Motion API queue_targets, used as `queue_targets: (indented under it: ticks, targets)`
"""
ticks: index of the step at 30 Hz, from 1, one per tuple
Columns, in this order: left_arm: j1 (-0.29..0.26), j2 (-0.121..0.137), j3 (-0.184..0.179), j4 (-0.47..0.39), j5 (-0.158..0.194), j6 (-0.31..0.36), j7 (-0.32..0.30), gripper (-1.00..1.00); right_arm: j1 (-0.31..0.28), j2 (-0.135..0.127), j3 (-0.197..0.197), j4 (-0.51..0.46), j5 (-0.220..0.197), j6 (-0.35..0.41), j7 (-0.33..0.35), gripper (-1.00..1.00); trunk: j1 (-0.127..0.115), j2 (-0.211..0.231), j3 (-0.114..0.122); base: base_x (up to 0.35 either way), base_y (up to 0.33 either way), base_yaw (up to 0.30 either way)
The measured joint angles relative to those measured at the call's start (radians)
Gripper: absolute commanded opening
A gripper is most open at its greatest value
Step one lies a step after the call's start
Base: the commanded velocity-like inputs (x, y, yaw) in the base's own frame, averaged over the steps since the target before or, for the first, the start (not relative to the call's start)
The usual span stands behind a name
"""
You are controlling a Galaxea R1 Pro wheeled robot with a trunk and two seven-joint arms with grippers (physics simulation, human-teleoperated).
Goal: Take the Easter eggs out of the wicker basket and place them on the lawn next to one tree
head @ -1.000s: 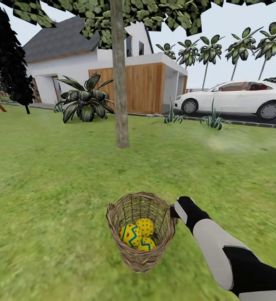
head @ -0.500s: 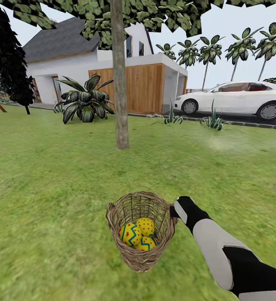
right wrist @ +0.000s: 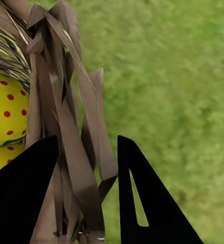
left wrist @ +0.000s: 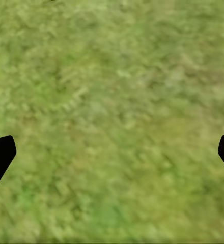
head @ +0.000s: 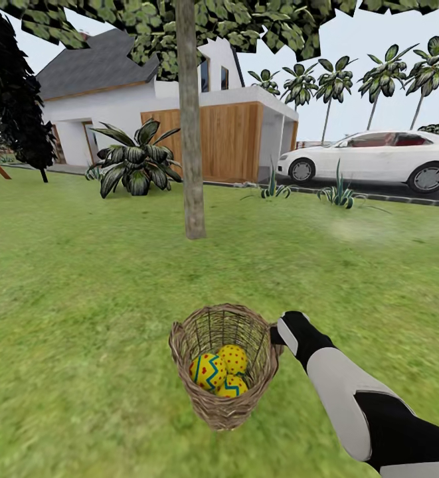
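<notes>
Three Easter eggs [head: 220, 372] were seen lying together in the bottom of the wicker basket [head: 224, 408], which was held off the lawn [head: 80, 299] by the right hand [head: 273, 334]. In the right wrist view the two dark fingers [right wrist: 142, 203] were closed on the basket's woven wall, one inside and one outside, with a red-dotted egg just beside the inner one. Over the last second almost nothing had shifted: the basket stayed where it was in the head view, the eggs rolled only slightly, and the tree [head: 191, 133] slid down a touch in the picture, which suggested a small camera or base movement. It was judged that the basket was being carried toward the trunk with no egg yet unloaded. The basket was tilted, its mouth turned up and toward the camera, its long axis leaning away. The left hand [left wrist: 112, 157] was spread wide, empty, over grass.
</notes>
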Motion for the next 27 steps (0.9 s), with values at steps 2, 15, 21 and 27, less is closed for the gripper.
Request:
queue_targets:
  ticks: [2, 15, 21, 27]
  targets:
    - [0.000, 0.000, 0.000, 0.000, 0.000, -0.001, 0.000, 1.00, 0.000, 0.001, -0.003, -0.001, 0.001, 0.000, 0.000, -1.00, -0.008, 0.014, 0.006, 0.000, 0.000, 0.005]
    - [0.000, 0.000, 0.001, 0.000, -0.001, 0.000, 0.000, 1.00, 0.000, 0.008, -0.004, -0.005, -0.002, 0.000, -0.003, -1.00, -0.058, 0.105, 0.047, 0.000, 0.000, 0.012]
    - [0.000, 0.000, 0.000, 0.000, -0.001, 0.001, 0.000, 1.00, 0.000, 0.010, -0.001, -0.003, 0.003, 0.001, -0.002, -1.00, -0.081, 0.147, 0.066, 0.000, 0.000, 0.070]
    - [0.000, 0.000, -0.001, -0.002, 0.001, 0.003, 0.000, 1.00, 0.000, 0.011, -0.002, -0.003, -0.002, 0.000, -0.002, -1.00, -0.081, 0.147, 0.064, 0.001, 0.000, 0.262]
